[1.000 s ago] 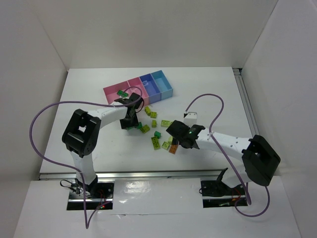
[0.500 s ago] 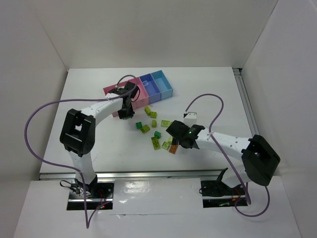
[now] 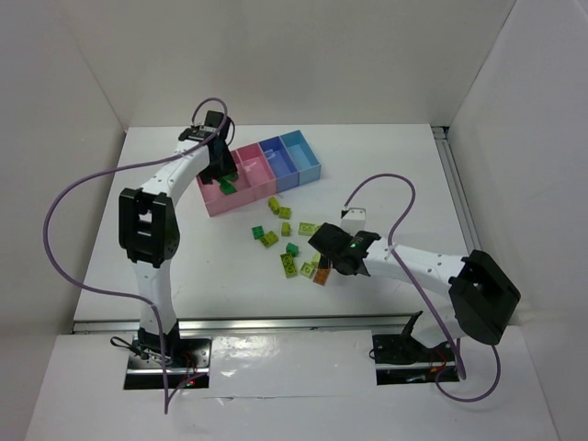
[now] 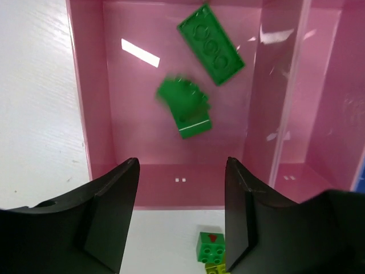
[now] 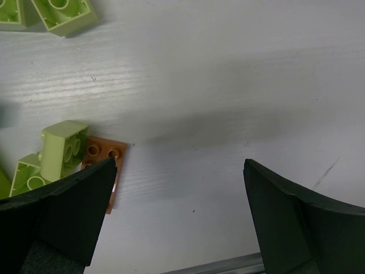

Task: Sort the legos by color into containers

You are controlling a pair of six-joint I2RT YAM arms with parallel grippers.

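The containers (image 3: 260,168) are a joined row at the back: two pink bins, a darker blue one and a light blue one. My left gripper (image 3: 222,175) hangs open and empty over the left pink bin (image 4: 94,103). Two dark green legos lie in that bin: a flat plate (image 4: 211,44) and a blurred brick (image 4: 184,107). More legos lie scattered mid-table (image 3: 290,243), dark green and yellow-green. My right gripper (image 3: 329,264) is open and low over the table. An orange-brown lego (image 5: 105,162) sits by its left finger (image 5: 63,217), with yellow-green legos (image 5: 61,145) beside it.
A dark green lego (image 4: 210,246) and a yellow-green one lie on the table just before the pink bin, to the right of my left gripper. The table's front metal edge (image 5: 228,265) runs close to my right gripper. White walls enclose the table.
My left gripper has moved from the scattered legos back and left to the left pink bin, and it has opened. A dark green brick now lies blurred in that bin. The right arm has not moved.
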